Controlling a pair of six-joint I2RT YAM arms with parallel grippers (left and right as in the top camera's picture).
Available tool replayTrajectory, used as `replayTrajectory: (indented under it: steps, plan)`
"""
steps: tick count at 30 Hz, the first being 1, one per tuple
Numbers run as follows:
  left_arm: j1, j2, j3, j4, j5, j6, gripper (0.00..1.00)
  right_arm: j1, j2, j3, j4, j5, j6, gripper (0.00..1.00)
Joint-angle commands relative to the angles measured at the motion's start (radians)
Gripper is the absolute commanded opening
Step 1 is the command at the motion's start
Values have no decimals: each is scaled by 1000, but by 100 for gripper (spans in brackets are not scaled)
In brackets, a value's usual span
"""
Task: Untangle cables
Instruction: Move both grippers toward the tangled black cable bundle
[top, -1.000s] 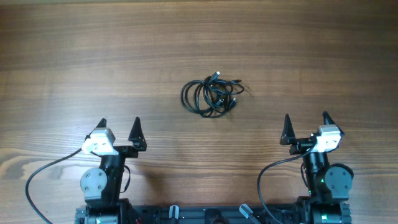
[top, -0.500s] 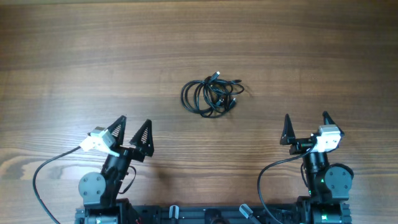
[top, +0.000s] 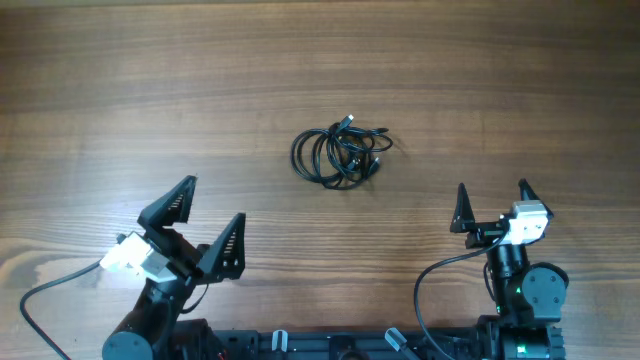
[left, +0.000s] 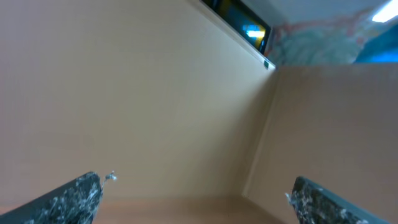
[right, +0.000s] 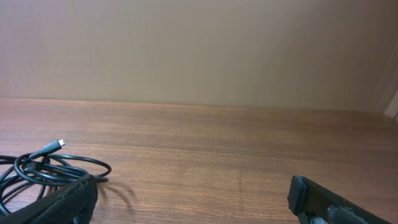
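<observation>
The cables (top: 340, 153) lie as one knotted black coil on the wooden table (top: 150, 90), near the middle. The coil also shows at the lower left of the right wrist view (right: 43, 171), with a small plug end sticking up. My left gripper (top: 203, 224) is open and empty, raised and tilted at the front left, well short of the coil; its wrist view shows only beige walls between its fingertips (left: 196, 199). My right gripper (top: 492, 203) is open and empty at the front right, to the right of the coil (right: 193, 199).
Thicker black wires (top: 435, 285) run from the arm bases at the table's front edge. Beige walls stand behind the table (right: 199, 50).
My left arm has lifted and swung slightly to the right, its gripper tilting upward. The right arm and the coil have not moved.
</observation>
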Motion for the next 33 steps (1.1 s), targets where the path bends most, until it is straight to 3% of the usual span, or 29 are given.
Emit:
replayTrajectory:
  steps: [1, 3, 5, 7, 8, 11, 20, 22, 23, 24, 25, 26, 27, 28, 29, 30, 31, 33]
  plan:
    - [-1, 89, 155, -183, 79, 72, 100, -1, 4, -1, 4, 16, 0, 100]
    - [-1, 216, 317, -404, 125, 150, 100, -1, 4, -1, 4, 16, 0, 100]
    - [-1, 439, 579, -764, 130, 221, 100, -1, 4, -1, 4, 16, 0, 100]
    - [-2, 620, 789, -1032, 132, 296, 100, -1, 4, -1, 4, 16, -1, 100]
    - [-2, 695, 871, -1131, 137, 333, 100, -1, 4, -1, 4, 16, 0, 100]
    - [-2, 867, 1013, -1319, 150, 301, 100, -1, 4, -1, 4, 16, 0, 100]
    - [-2, 1207, 1017, -1597, 108, 329, 100, -1, 4, -1, 54, 2, 19, 100]
    - [-7, 1215, 1017, -1621, 53, 339, 100, -1, 4, -1, 112, -136, 187, 100]
    - [-16, 1215, 1017, -1631, -21, 338, 100, -1, 4, -1, 120, -345, 471, 100]
    - [-20, 1215, 1017, -1630, -41, 337, 100, -1, 4, -1, 104, -425, 604, 100]
    - [-24, 1215, 1017, -1626, -50, 334, 100, -1, 4, -1, 100, -464, 747, 100]
    - [-24, 1216, 1017, -1612, -50, 327, 100, -1, 4, -1, 101, -464, 1030, 100]
    - [-24, 1216, 1017, -1603, -50, 326, 100, -1, 4, -1, 130, -483, 1186, 100]
    - [-24, 1216, 1017, -1600, -50, 327, 100, -1, 4, 0, 204, -507, 1186, 100]
    - [-24, 1217, 1017, -1600, -62, 327, 100, -1, 4, 15, 371, -543, 1106, 100]
    - [-24, 1217, 1017, -1600, -78, 327, 100, -1, 4, 44, 429, -549, 1052, 100]
    - [-24, 1217, 1017, -1600, -94, 327, 100, -2, 4, 105, 422, -537, 989, 99]
    - [-24, 1217, 1017, -1600, -132, 327, 100, -5, 26, 287, 219, -457, 801, 100]
